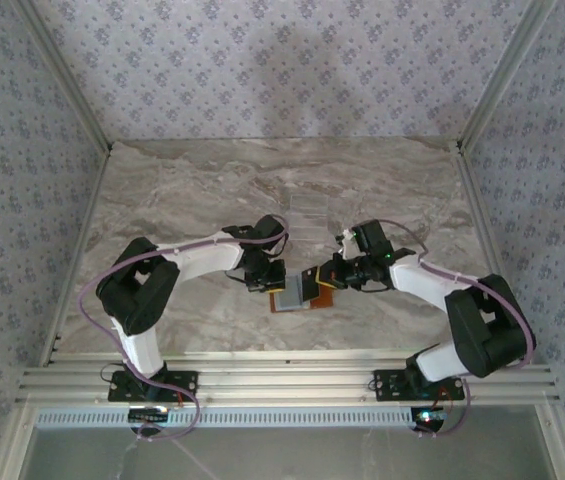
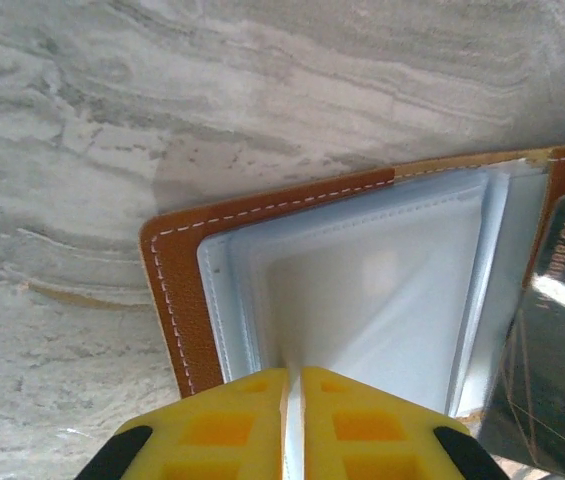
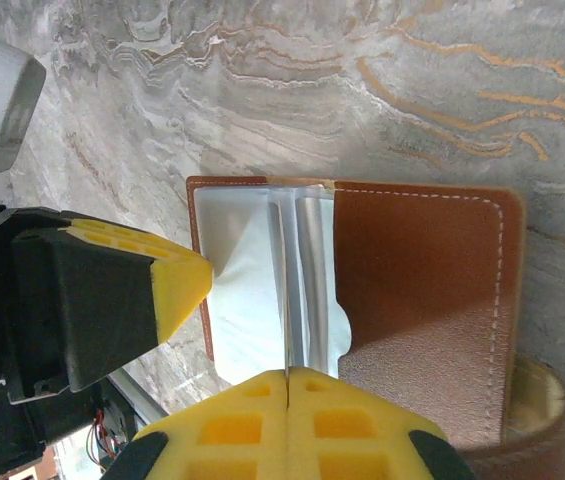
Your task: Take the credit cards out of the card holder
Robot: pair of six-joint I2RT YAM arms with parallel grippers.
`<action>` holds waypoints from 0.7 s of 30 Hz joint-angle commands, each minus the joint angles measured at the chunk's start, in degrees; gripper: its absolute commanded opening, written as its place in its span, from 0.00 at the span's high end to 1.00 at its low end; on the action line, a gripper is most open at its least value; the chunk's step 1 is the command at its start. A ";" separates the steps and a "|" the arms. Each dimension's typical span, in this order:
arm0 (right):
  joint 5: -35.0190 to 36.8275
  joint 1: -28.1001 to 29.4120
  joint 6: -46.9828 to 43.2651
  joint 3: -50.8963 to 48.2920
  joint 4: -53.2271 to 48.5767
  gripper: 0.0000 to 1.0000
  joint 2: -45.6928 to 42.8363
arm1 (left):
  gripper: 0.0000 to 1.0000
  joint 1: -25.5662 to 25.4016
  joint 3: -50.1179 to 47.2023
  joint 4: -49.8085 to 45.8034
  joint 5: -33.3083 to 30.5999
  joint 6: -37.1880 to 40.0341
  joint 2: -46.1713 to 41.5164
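Both arms fold inward over the marbled surface (image 1: 212, 190), elbows out and wrists nearly meeting at its middle. The left arm (image 1: 177, 265) reaches in from the left and the right arm (image 1: 432, 285) from the right. Between them the card holder (image 1: 292, 297) lies open and flat on the surface, near the front edge.

The left tool (image 1: 265, 278) angles down onto the holder's left half. Seen from its own wrist, its yellow fingers (image 2: 232, 420) are pinched together on a pale inner leaf of the holder, which lifts in a tent toward the tips. The brown stitched cover (image 2: 177, 300) lies on the marble around it.

The right tool (image 1: 327, 277) comes in low from the opposite side. Its fingers (image 3: 352, 420) are pressed tight on a thin silvery edge (image 3: 289, 300) that stands up from the fold, seen edge-on. Whether that edge is a card or a sleeve cannot be told.

The holder's brown outer flap (image 3: 422, 300) lies just right of that tool, with the snap tab (image 3: 537, 430) curling at the near corner. One left finger (image 3: 177, 285) touches the pale leaves just beside the right tool.

A dark grey credit card (image 2: 562, 340), printed with lettering, slants above the holder's right side.
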 commanded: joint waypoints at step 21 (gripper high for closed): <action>13.54 -1.14 -45.78 24.24 -27.66 1.00 1.82 | 0.84 0.83 0.65 -3.53 -3.70 1.72 -6.09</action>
